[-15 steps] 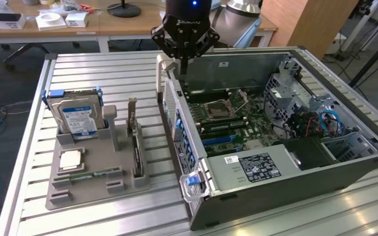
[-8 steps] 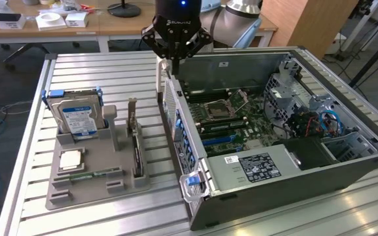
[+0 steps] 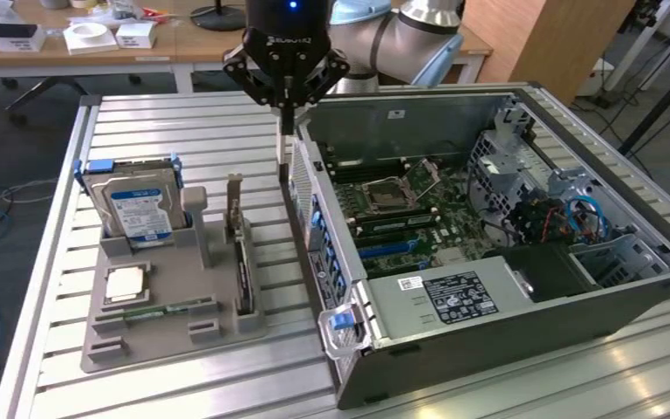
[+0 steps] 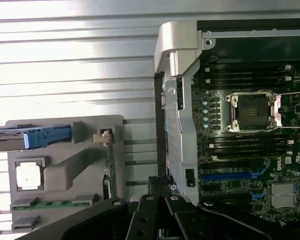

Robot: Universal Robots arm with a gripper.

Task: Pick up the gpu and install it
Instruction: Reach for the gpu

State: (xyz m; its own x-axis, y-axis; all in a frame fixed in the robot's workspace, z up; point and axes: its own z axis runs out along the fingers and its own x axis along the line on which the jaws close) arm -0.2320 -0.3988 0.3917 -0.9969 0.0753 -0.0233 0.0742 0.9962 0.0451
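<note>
While end effector (image 3: 283, 170) hangs closed | gpu (image 3: 240, 253) edgewise near case (image 3: 311, 205)

Grey holder (image 3: 149, 342) on slatted table (image 3: 195, 131) — hard drive (image 3: 137, 205) upright, CPU (image 3: 126, 284), RAM stick (image 3: 167, 309).

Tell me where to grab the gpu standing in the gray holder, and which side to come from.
Probably its exposed top long edge, taken from straight above, pinching across the thin board. The gpu stands on edge in a slot of the gray holder with its metal bracket upright at one end, so the lower edge is boxed in while the top looks free.
</note>
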